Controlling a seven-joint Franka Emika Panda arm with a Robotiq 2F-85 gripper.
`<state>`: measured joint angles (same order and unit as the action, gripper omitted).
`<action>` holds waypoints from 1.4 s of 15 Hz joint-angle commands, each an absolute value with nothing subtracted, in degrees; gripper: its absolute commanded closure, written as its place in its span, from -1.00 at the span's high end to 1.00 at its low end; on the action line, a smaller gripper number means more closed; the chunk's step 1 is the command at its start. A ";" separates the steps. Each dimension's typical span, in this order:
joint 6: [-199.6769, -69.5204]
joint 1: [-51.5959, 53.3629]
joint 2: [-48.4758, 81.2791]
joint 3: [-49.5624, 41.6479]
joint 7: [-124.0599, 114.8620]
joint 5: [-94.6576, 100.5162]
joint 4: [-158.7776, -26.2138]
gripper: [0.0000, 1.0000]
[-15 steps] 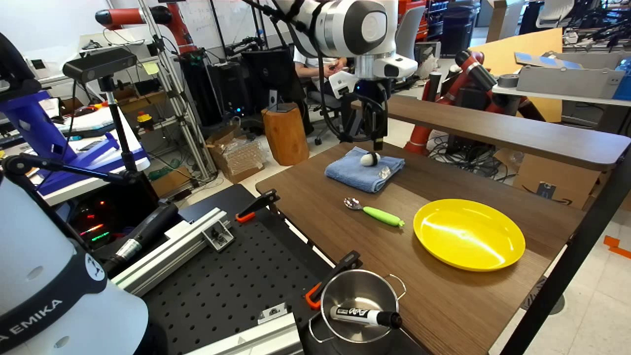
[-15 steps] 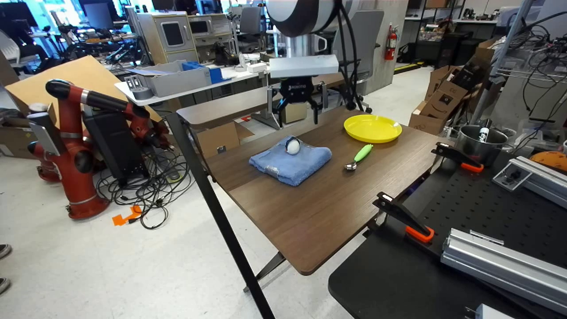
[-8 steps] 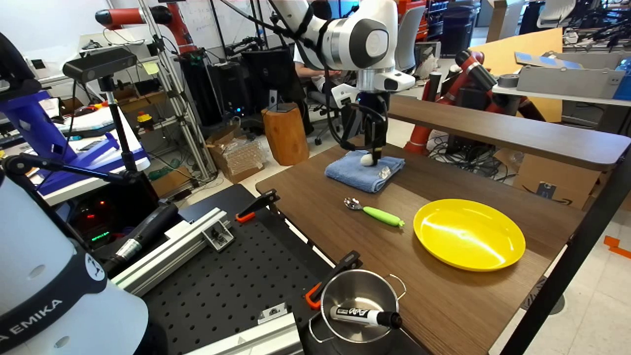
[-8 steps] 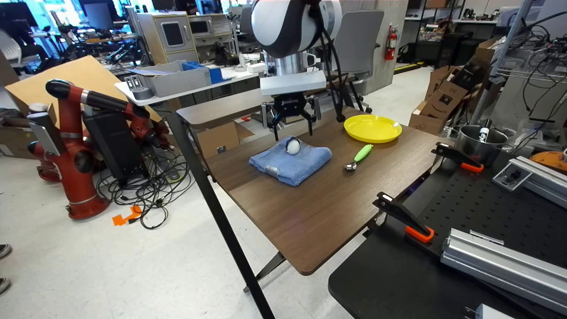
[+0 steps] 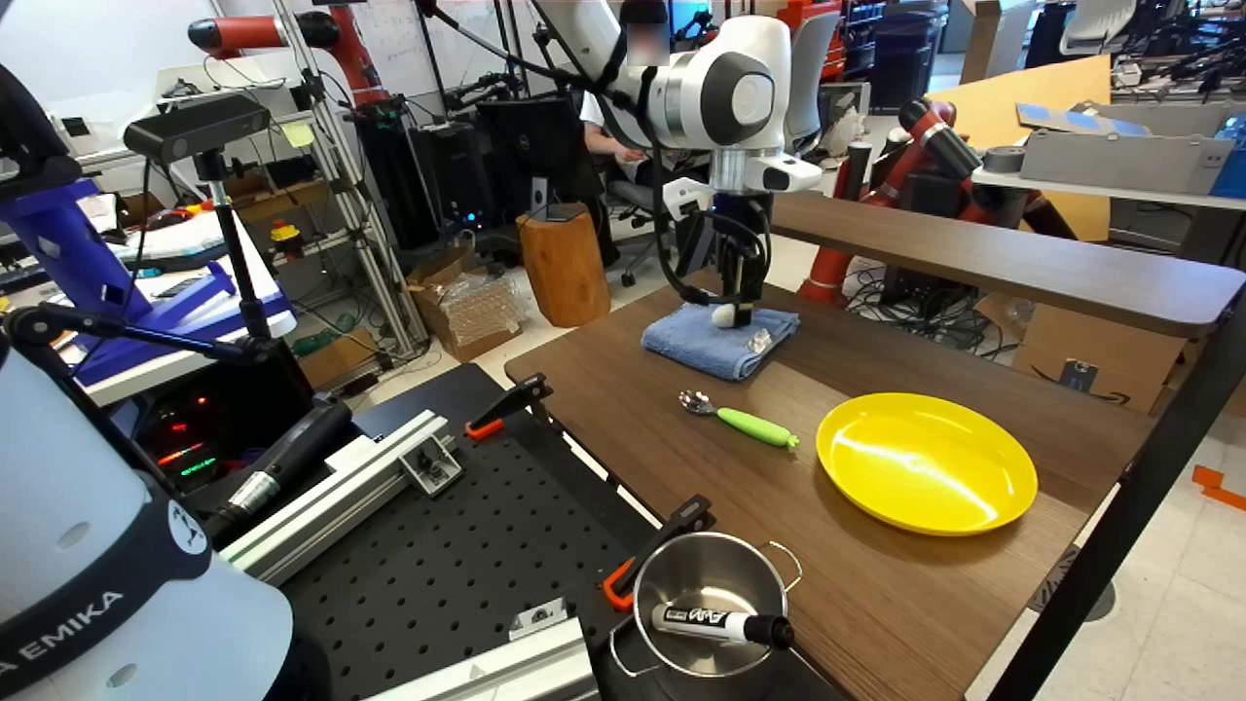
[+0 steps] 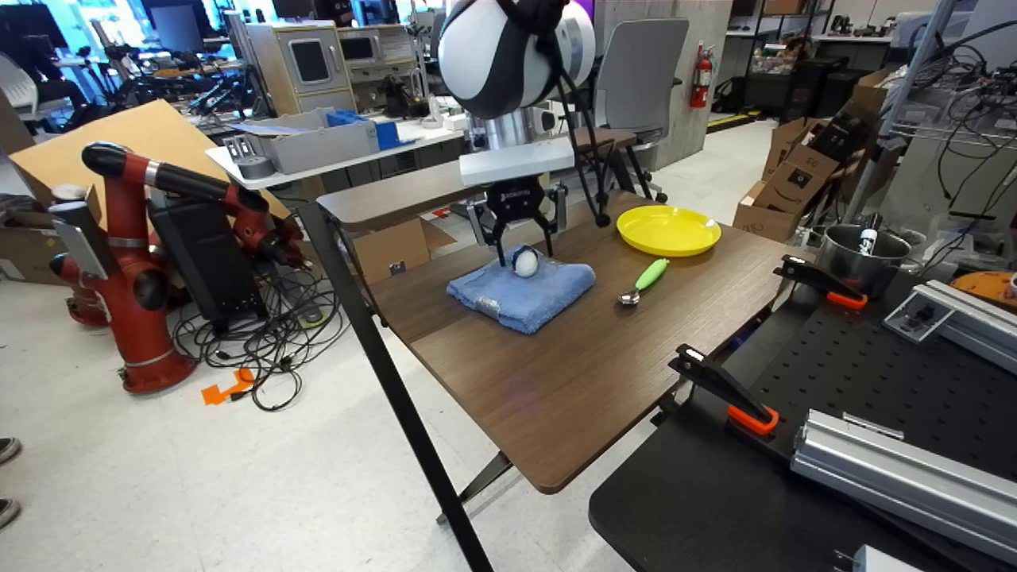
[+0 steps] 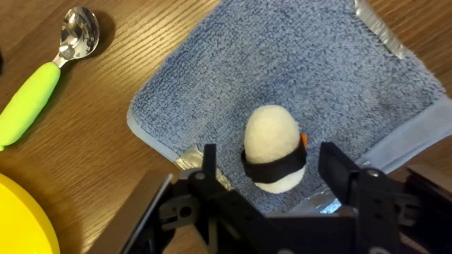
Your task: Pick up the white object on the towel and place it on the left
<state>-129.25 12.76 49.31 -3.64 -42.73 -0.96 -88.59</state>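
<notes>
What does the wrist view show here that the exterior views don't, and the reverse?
Only the wrist view shows the orange patch beside the dark band on the white object.

Only the exterior views show the pot, the marker in it, and the plate in full; the wrist view catches just its edge.

Shared: the white object on the towel, the spoon and the fingers.

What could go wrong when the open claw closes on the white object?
The white object is rounded, so it might slip or roll out of the claw. It lies directly on the towel, so closing low could pinch some of the towel as well. The dark band across it might shift if the claw grips there.
</notes>
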 commanded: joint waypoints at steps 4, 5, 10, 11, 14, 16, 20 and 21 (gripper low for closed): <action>-126.20 14.04 52.45 -5.15 -43.98 0.34 -83.43 -0.57; -126.39 14.17 52.28 -5.19 -43.97 0.45 -83.58 -0.71; -128.08 14.26 48.48 -4.00 -41.95 -0.05 -87.26 -0.94; -128.79 14.65 47.42 -4.09 -42.04 0.17 -88.35 -0.94; -131.00 16.73 43.87 -4.69 -42.70 2.00 -92.60 -0.91; -131.82 18.80 41.62 -4.94 -43.42 4.32 -96.19 -0.91; -132.76 23.65 38.95 -4.64 -45.08 9.97 -102.86 -0.91; -133.55 25.04 38.47 -4.66 -45.76 11.67 -104.75 -0.91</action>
<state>-130.19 22.16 41.49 -3.86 -43.78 6.71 -98.65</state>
